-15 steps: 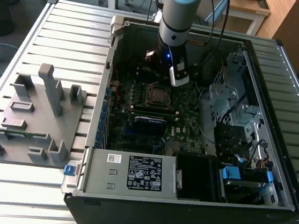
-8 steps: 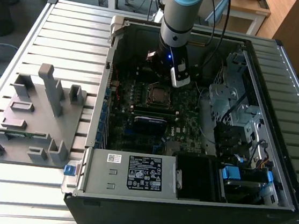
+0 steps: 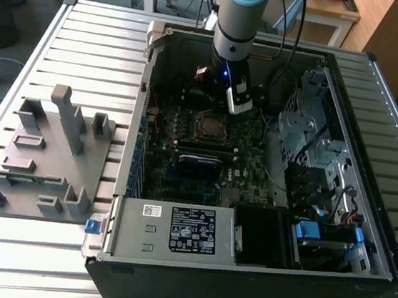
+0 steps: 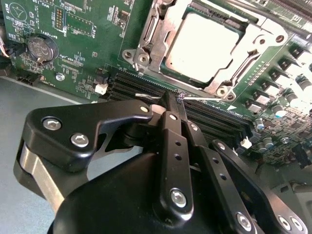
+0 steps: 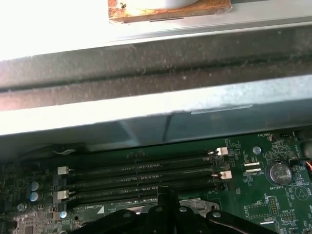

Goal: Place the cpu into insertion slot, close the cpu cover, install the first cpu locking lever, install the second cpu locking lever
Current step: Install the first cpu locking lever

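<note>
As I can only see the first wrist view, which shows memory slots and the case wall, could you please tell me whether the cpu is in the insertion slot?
Observer: Yes; in the second wrist view the cpu sits in the insertion slot, silver top up.
Operator: Thanks. Is the cpu cover down?
Observer: It is; the cpu cover lies flat, framing the chip.
Operator: What is the gripper near?
Observer: The gripper, shut, has its tip by a thin metal lever between the socket and the memory slots; contact I cannot judge.
</note>
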Controlling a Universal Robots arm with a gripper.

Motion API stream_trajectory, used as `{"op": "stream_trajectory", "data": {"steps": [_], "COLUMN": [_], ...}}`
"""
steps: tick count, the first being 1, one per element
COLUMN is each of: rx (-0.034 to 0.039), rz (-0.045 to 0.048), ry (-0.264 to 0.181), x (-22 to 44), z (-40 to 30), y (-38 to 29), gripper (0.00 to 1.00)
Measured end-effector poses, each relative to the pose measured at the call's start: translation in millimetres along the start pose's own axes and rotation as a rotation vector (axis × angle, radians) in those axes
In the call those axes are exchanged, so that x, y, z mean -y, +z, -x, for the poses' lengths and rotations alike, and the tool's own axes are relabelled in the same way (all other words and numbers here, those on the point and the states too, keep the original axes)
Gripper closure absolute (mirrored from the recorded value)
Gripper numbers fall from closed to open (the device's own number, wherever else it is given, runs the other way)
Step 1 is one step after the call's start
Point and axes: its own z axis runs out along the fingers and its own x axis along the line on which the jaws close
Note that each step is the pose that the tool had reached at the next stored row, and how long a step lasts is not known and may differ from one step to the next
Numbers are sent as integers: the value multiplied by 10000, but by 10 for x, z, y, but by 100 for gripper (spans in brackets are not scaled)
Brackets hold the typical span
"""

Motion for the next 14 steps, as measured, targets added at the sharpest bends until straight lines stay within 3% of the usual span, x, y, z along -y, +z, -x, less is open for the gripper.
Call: {"op": "stream_trajectory", "data": {"steps": [10,14], "rx": [181,181], "rz": [26,26], "ry": [-35,-35], "x": [2,4], "z": [0,0], "y": [21,26], "gripper": [90,90]}}
